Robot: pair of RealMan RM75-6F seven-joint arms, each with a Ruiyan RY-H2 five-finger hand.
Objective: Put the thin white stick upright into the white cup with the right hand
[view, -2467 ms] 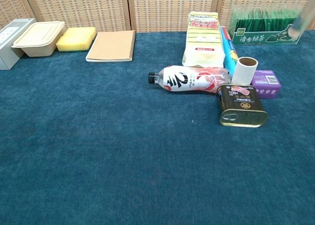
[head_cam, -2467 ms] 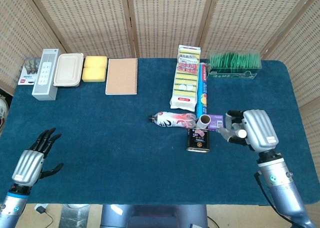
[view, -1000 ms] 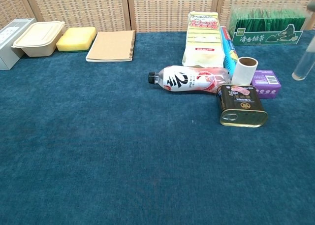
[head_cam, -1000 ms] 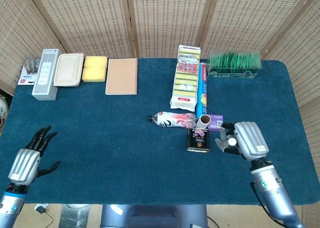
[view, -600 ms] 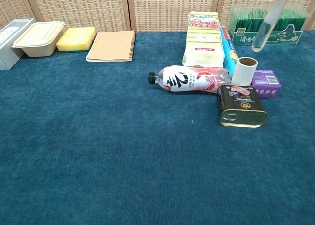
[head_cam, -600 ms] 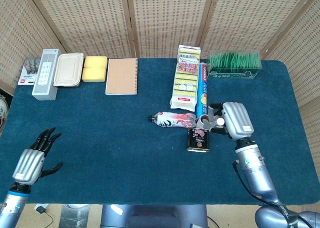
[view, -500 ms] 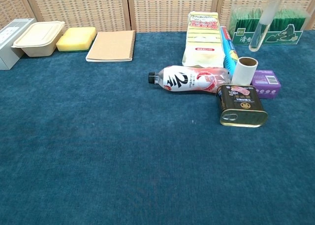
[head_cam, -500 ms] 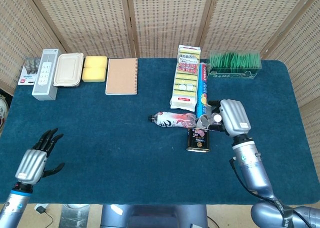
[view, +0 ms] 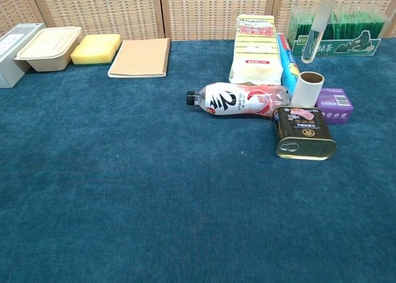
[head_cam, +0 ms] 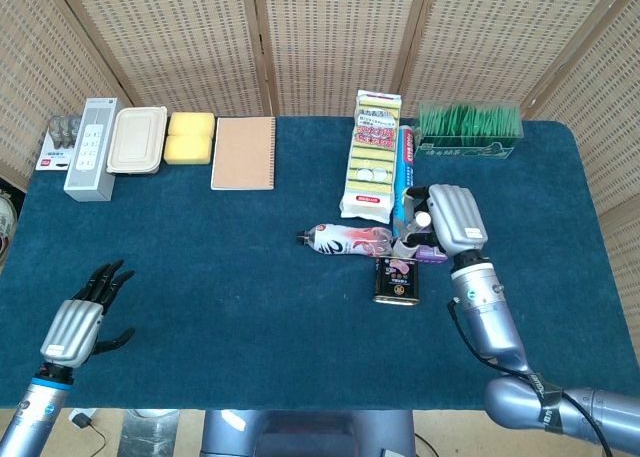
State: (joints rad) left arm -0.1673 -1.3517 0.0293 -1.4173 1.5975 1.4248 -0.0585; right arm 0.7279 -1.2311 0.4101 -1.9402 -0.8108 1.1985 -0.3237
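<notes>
The thin white stick (view: 313, 32) was gripped by the right robot hand (head_cam: 445, 217), hanging just above the white cup (view: 307, 89), toward its 12 o'clock. The left robot hand (head_cam: 78, 324) was held open, empty.

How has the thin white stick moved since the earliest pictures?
Yes. The thin white stick went leftward, from right of the purple box to above the white cup.

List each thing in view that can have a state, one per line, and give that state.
thin white stick: held near upright above the cup, not yet in it
white cup: upright, open, nothing in it
right robot hand: holds the stick
left robot hand: fingers apart, holds nothing
bottle: on its side, capped
tin can: lying on its side
</notes>
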